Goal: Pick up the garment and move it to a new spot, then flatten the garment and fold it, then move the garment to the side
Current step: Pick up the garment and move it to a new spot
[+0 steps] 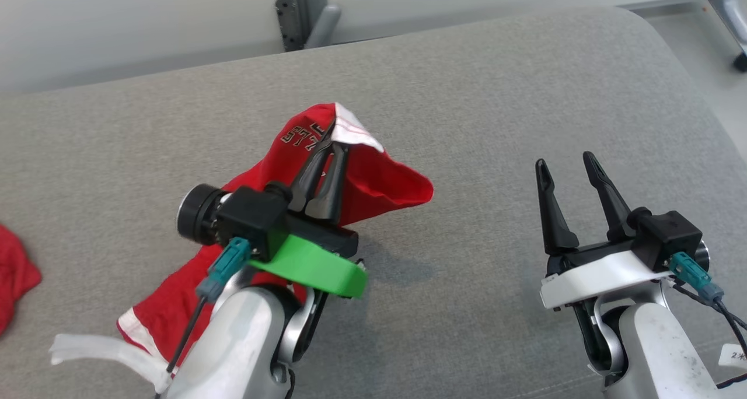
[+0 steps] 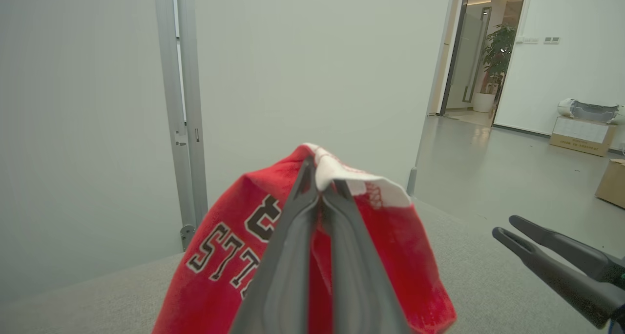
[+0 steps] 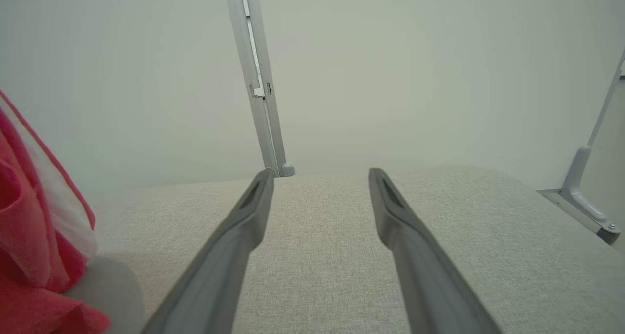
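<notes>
Red fabric with white trim, the garment (image 1: pixel 385 183) is pinched at a white-edged corner between the closed fingers of the left gripper (image 1: pixel 334 137). It is held up in a peak above the grey padded surface (image 1: pixel 496 84). Its lower end reaches the surface at the lower left of the head view. There the left arm covers much of it, and a white band (image 1: pixel 93 346) sticks out beside the forearm. In the left wrist view, dark lettering (image 2: pixel 219 256) begins "ST"; the rest is hidden behind the fingers or cut by the bottom edge.

The right gripper (image 1: pixel 565 161) stands well apart to the right, fingers spread and empty over the surface. Its wrist view catches a slice of the garment (image 3: pixel 29 236) at the left edge. Another red cloth (image 1: pixel 14 276) lies at the head view's left border, too cropped to identify.
</notes>
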### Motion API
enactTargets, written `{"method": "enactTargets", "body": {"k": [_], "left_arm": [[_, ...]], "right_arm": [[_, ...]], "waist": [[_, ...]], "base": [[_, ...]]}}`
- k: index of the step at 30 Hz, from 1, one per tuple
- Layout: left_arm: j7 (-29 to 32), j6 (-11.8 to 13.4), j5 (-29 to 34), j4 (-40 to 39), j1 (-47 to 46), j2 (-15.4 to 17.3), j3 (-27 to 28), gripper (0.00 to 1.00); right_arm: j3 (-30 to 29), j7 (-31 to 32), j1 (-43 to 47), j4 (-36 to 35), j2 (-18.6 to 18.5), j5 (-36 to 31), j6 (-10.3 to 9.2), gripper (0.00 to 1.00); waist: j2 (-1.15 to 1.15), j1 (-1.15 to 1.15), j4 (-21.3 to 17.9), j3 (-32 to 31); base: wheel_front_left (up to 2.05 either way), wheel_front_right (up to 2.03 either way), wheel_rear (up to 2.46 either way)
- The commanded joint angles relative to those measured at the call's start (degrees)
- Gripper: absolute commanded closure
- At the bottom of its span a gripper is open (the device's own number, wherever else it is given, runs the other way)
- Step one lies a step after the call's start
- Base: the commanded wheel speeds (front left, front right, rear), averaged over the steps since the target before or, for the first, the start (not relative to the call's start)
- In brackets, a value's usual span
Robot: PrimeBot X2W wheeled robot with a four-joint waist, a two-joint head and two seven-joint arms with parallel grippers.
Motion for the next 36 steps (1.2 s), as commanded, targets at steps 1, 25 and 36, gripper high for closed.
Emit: {"method": "enactTargets", "body": {"k": [1, 25, 36], "left_arm": [[-0.1, -0.4, 0.4, 0.8, -1.4, -0.3, -0.3, 1.00], [-6.4, -4.6, -6.5, 27.6, -7.4, -2.4, -12.6, 0.00], [-9.9, 2.1, -9.2, 24.4, -3.3, 2.5, -4.0, 0.00]], "right_arm": [[0.1, -0.5, -0.7, 0.3, 0.0, 0.4, -0.02, 0.00], [0.4, -4.3, -3.4, 6.1, 0.0, 2.4, -0.02, 0.00], [-1.5, -2.4, -0.5, 5.0, 0.0, 0.1, -0.01, 0.00]], "waist": [[0.00, 0.00, -5.6, 4.7], [0.00, 0.00, -4.9, 7.1], [0.00, 0.00, 0.8, 1.1]], "base": [[0.00, 0.00, 0.00], [0.00, 0.00, 0.00], [0.00, 0.00, 0.00]]}}
